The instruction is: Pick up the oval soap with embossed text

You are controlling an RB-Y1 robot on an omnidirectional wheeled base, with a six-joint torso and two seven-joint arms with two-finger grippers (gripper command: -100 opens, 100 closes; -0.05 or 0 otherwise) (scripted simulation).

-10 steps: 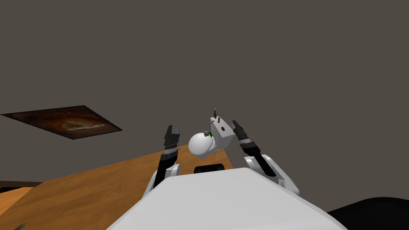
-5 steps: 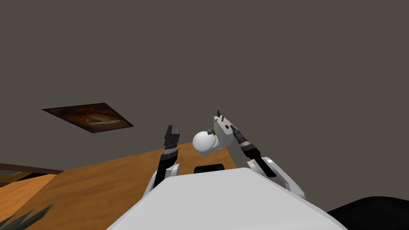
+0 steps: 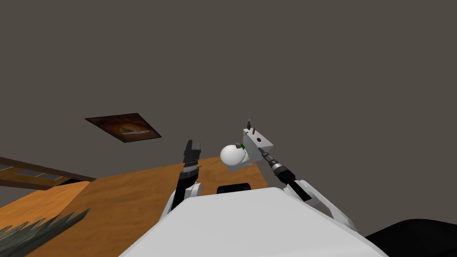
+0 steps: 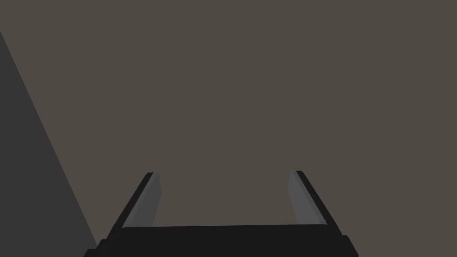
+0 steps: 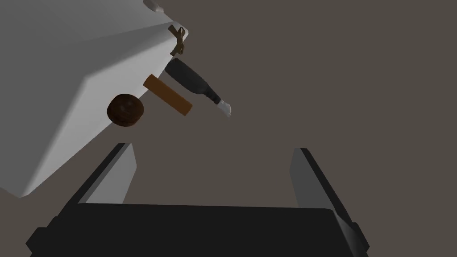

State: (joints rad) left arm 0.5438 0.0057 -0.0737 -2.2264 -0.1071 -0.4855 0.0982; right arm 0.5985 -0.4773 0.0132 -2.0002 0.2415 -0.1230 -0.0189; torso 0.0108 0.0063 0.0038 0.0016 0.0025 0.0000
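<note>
The oval soap (image 5: pixel 125 110) is a dark brown disc on the top face of a white box (image 5: pixel 67 89). It lies beside an orange-brown bar (image 5: pixel 167 95), a dark bottle (image 5: pixel 192 81) and a small brown cross-shaped piece (image 5: pixel 178 39). My right gripper (image 5: pixel 212 147) stands open, a short way off the soap, with one finger (image 5: pixel 117 172) close along the box's side. In the head view the right gripper (image 3: pixel 262 153) is at the white box (image 3: pixel 258 143). My left gripper (image 3: pixel 192 143) is raised beside it, open and empty (image 4: pixel 224 173).
A white rounded body (image 3: pixel 233 155) joins the box on its left. An orange wooden floor (image 3: pixel 116 201) runs to the left, with a dark framed picture (image 3: pixel 123 126), a wooden frame (image 3: pixel 31 172) and grey-green leaves (image 3: pixel 35 225). A black area (image 3: pixel 415 234) lies at the bottom right.
I have turned: the picture and the white box slid rightwards in the head view, and the leaves came in at the bottom left. My right gripper has drawn in against the box.
</note>
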